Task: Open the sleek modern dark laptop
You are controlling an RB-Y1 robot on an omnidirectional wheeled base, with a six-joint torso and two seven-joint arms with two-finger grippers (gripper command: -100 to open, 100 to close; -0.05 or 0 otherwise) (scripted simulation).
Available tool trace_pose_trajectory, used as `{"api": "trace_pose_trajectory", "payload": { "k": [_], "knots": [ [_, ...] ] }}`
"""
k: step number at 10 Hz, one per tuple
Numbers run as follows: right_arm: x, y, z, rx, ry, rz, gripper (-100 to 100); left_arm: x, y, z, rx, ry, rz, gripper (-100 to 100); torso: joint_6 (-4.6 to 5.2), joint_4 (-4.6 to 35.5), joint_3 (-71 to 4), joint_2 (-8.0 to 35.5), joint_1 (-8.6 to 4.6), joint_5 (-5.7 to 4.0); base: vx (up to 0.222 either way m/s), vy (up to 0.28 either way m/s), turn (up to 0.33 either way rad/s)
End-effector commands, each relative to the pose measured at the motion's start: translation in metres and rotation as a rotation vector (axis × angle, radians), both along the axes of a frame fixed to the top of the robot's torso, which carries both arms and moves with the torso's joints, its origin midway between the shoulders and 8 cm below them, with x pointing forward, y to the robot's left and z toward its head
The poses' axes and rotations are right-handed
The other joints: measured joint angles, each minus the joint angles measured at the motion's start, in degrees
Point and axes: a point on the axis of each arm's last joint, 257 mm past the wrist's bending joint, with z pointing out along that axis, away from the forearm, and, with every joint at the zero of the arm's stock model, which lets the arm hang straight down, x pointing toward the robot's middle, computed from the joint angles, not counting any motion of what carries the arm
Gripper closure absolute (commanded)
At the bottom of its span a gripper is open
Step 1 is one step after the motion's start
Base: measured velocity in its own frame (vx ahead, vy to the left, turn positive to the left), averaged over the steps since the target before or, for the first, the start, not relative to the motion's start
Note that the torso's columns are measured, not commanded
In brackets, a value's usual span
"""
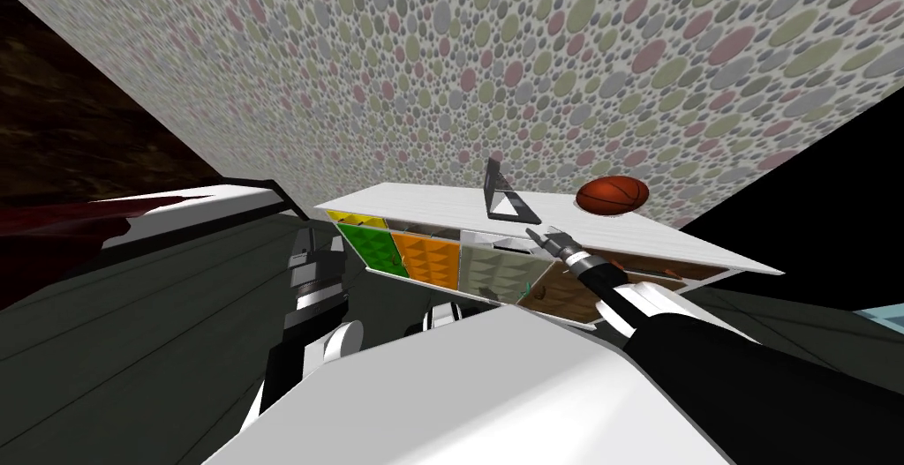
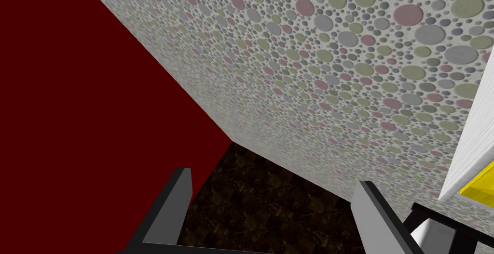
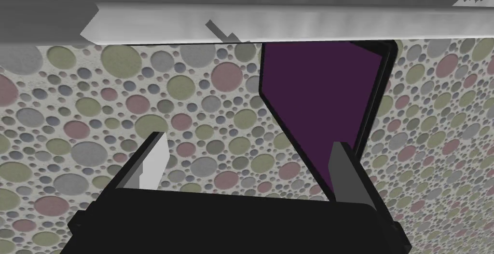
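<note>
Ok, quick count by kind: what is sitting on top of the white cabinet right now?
Laptop: 1, dark, lid raised
Basketball: 1, orange-brown, beside the laptop
Total: 2 things on top of the white cabinet

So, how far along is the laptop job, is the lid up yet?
Done, it seems: the laptop on the white shelf stands open, lid raised, its purple face showing. In hand: the right gripper is open close to the lid, clamping nothing. Left: perhaps only drawing that arm back. The left gripper, open, is idle at the side.
</note>
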Motion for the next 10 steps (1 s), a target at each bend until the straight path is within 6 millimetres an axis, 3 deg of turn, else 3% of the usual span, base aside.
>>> {"api": "trace_pose_trajectory", "payload": {
  "k": [1, 6, 10],
  "knots": [
    [-0.006, -0.04, 0.003, -0.162, 0.065, -0.077, -100, 0.0, 0.0, 0.0, 0.0, 0.0, 0.0, 0, 0.0, 0.0, 0.0, 0.0, -0.14, -0.04, 0.13, 0.201, 0.053],
    [-0.018, -0.105, 0.023, -0.413, 0.159, -0.206, -100, 0.0, 0.0, 0.0, 0.0, 0.0, 0.0, 0, 0.0, 0.0, 0.0, 0.0, -0.11, -0.05, 0.128, 0.2, 0.058],
    [-0.025, -0.143, 0.046, -0.573, 0.205, -0.287, -100, 0.0, 0.0, 0.0, 0.0, 0.0, 0.0, 0, 0.0, 0.0, -0.1, -0.1, -0.05, -0.02, 0.111, 0.167, 0.047]
  ]
}}
